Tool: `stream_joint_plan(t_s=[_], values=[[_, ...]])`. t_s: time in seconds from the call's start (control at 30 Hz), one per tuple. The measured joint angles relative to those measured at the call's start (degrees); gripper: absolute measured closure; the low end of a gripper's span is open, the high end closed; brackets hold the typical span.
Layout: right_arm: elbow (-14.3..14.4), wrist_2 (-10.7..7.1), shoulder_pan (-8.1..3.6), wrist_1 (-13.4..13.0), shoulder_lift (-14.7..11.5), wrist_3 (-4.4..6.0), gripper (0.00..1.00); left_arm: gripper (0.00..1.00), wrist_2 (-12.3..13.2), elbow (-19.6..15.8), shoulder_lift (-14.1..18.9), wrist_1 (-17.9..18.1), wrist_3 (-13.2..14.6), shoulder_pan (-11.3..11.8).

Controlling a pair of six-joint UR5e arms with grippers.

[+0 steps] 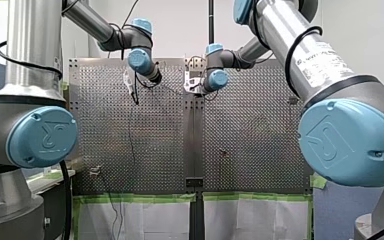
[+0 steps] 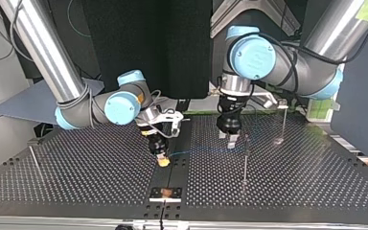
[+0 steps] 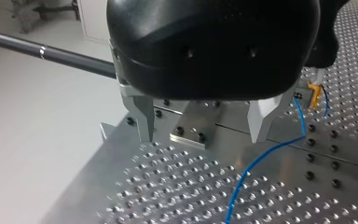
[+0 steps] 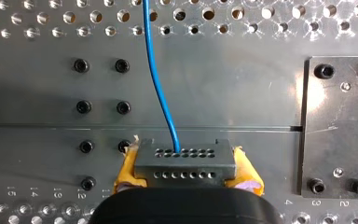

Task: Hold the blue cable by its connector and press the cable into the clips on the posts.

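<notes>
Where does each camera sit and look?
Front view: behind the arms, over the table; both arms show.
Top view: across the table, facing both arms.
Left wrist view: my left wrist, above the open left end effector.
Right wrist view: my right wrist; right end effector grips the connector.
Wrist views share the blue cable.

Dark grey connector (image 4: 185,163), two rows of small holes, sits square between yellow pads (image 4: 128,171) of my right gripper (image 4: 186,176), clamped. Thin blue cable (image 4: 161,88) leaves connector's upper row and runs ahead of gripper with slight bend. I see it pass beside one finger of my left gripper (image 3: 205,127), not between. Thin upright post (image 2: 245,160) stands just beside my left gripper; cannot tell whether cable is clipped.
</notes>
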Motion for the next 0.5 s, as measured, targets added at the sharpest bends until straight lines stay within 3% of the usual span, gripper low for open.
stream_joint_plan(t_s=[0.5], values=[[0.01,-0.04,-0.16,-0.02,0.52,-0.17,1.0,0.0,-1.19,5.24,-5.76,-1.52,0.35,0.36]])
